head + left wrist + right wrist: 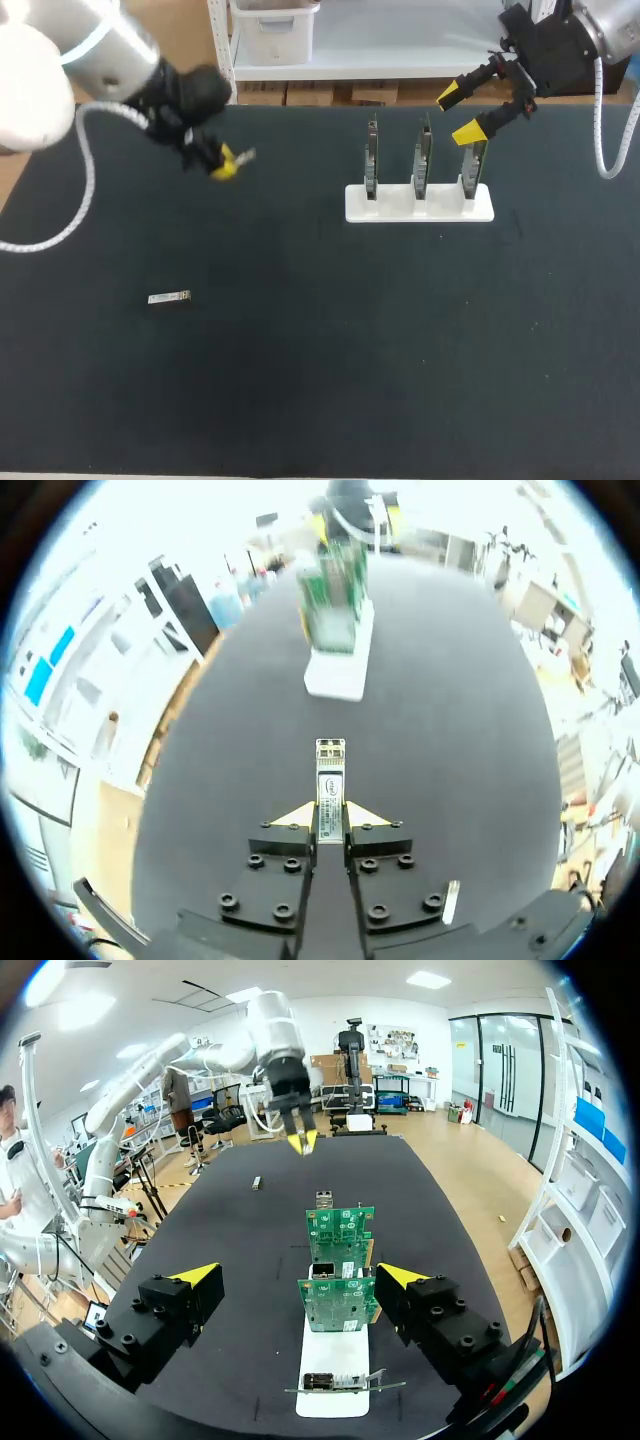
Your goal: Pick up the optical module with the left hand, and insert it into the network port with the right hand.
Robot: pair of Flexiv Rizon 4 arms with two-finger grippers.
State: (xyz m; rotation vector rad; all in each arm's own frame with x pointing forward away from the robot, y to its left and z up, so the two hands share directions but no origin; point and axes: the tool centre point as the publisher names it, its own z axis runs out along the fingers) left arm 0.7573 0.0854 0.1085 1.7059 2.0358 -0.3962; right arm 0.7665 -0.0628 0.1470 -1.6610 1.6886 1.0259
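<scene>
Optical module [330, 775] is pinched in our left claw [331, 818], held up over the counter [300, 380] with its long end poking out, we think so our right claw [459, 113], spread wide near the green boards [338, 1305], can grab it and plug it in.

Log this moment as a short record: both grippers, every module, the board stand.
left gripper: shut on the held module, which points toward the stand
right gripper: open, holding nothing, close to the circuit boards
loose module: lying flat on the table, apart from both arms
white stand: on the table's far side, nearer the right arm
circuit boards: three, upright in a row in the stand
table: dark surface
</scene>
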